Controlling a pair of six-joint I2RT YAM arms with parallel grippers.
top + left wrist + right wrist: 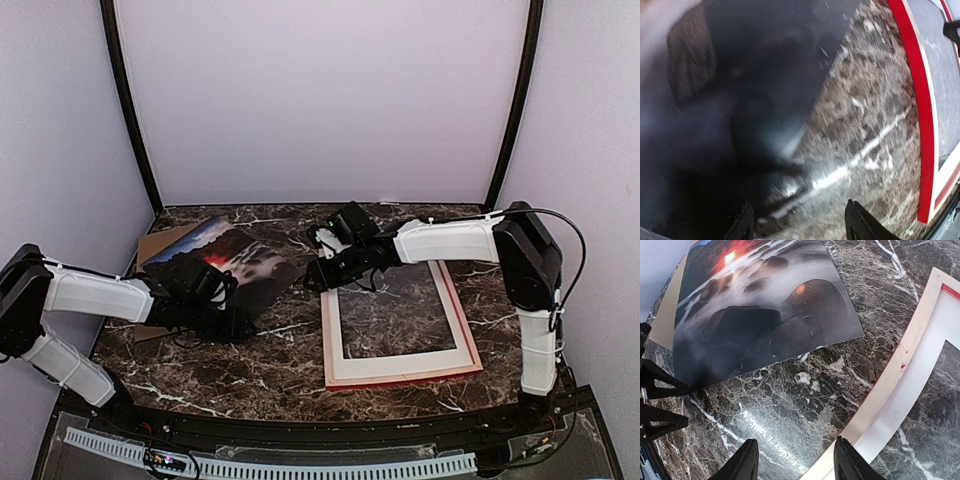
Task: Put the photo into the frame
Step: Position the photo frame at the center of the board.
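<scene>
A rectangular dark landscape print with a red glow and misty pale water, the photo (235, 262), is seen lying face up on the dark marble-patterned desk (280, 370), left of centre and turned at an angle. Its far left part is laid over a plain brown backing board (160, 245), which shows beyond its edge. The photo is not in the frame: a strip of bare desk is seen between the two.

The large thin rectangular frame (395, 372) is laid flat on the right half of the desk, pale wood upward, with bright red showing along its outer edges. A white inner border (920, 390) is seen inside the wood, and the marble is visible through the opening.

The left hand (222, 310) is held low at the near corner of the photo. In the left wrist view its fingers (860, 225) are seen apart, with the blurred dark print and the desk between them; nothing is clamped, and contact with the print cannot be told.

The right hand (325, 262) is held above the frame's far left corner. In the right wrist view its fingers (745, 460) are spread, nothing is held, and the frame's wooden rail and bare marble are seen below the gap
</scene>
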